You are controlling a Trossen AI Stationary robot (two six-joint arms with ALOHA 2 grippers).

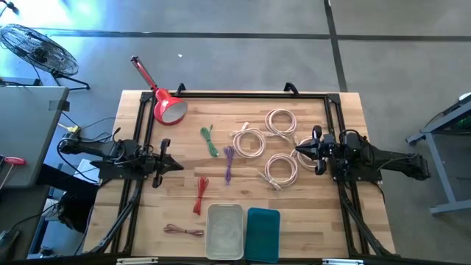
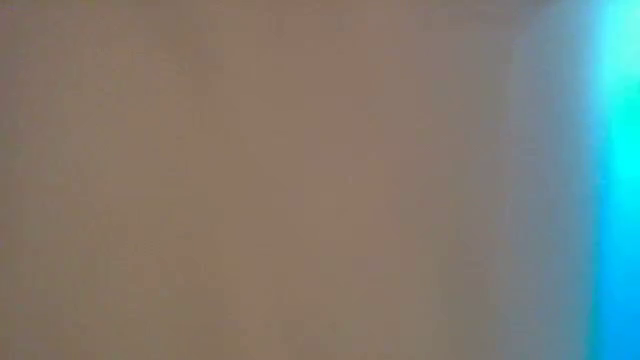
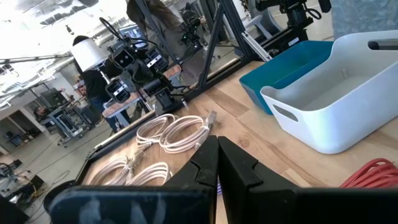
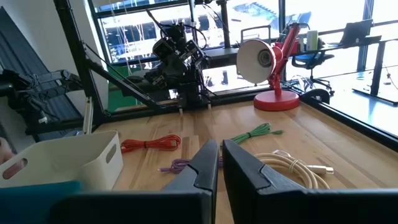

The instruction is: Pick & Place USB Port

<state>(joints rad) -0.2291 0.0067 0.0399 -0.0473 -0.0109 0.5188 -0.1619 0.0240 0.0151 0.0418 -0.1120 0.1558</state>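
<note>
Left gripper (image 1: 179, 165) sits at the table's left side, fingers pressed together, holding nothing. Right gripper (image 1: 297, 151) sits at the right side, fingers nearly touching, also holding nothing. Four coiled white USB cables (image 1: 249, 141) lie just ahead of the right gripper, the nearest coil beside its tip. White bin (image 1: 225, 231) and teal bin (image 1: 263, 234) stand side by side between the grippers, at the table's (image 1: 324, 221) front edge. Low view shows only blur.

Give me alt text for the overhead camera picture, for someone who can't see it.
Two dark robot arms rest at opposite sides of a wooden table, left gripper and right gripper both shut and empty. Between them lie four coiled white cables, small coloured cable bundles, a white bin, a teal bin and a red lamp.
</note>
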